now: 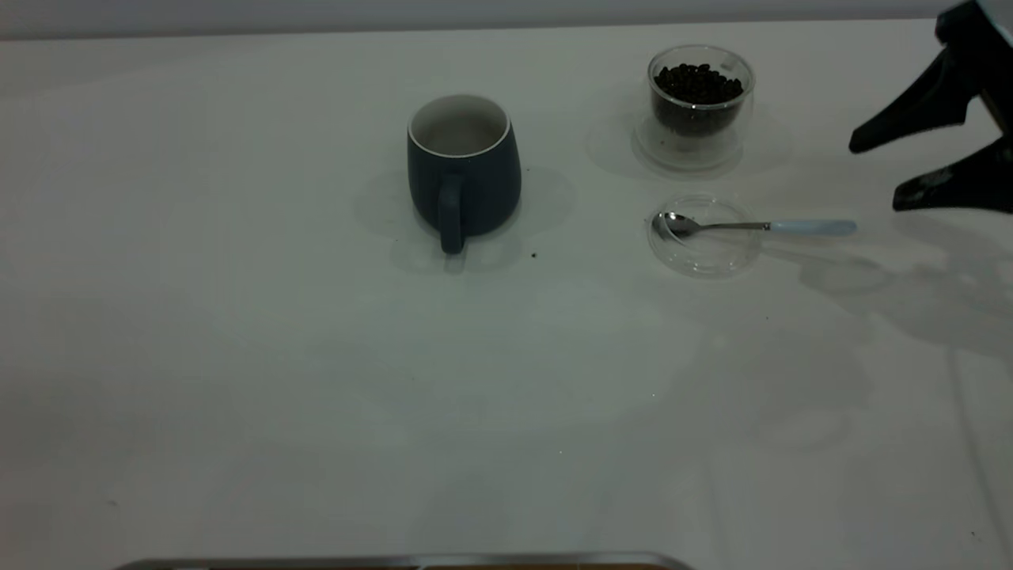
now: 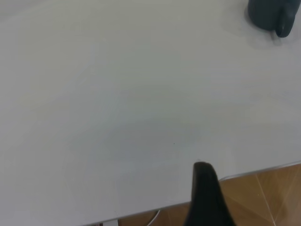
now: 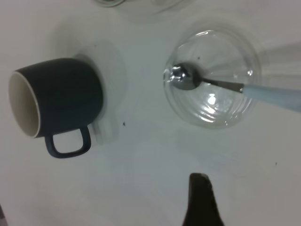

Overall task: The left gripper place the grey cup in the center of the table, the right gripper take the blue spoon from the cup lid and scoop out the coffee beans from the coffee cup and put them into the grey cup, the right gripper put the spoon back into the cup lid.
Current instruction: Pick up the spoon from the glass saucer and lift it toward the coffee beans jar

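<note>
The grey cup (image 1: pixel 464 170) stands upright near the middle of the table (image 1: pixel 237 317), with its handle toward the front edge; it also shows in the right wrist view (image 3: pixel 61 101). To its right the coffee cup (image 1: pixel 699 111) holds coffee beans (image 1: pixel 696 83). In front of that lies the cup lid (image 1: pixel 703 263), and the blue spoon (image 1: pixel 811 228) rests with its bowl in the lid (image 3: pixel 211 115) and its handle (image 3: pixel 275 95) pointing right. My right gripper (image 1: pixel 877 176) hovers open just right of the handle, holding nothing. Of my left gripper only one finger (image 2: pixel 203 188) shows, back at the table's edge, far from the cup (image 2: pixel 273 14).
A tiny dark speck (image 1: pixel 533 255) lies right of the grey cup's handle. The table edge and wooden floor (image 2: pixel 263 193) show by the left gripper. A metal strip (image 1: pixel 396 562) runs along the front edge.
</note>
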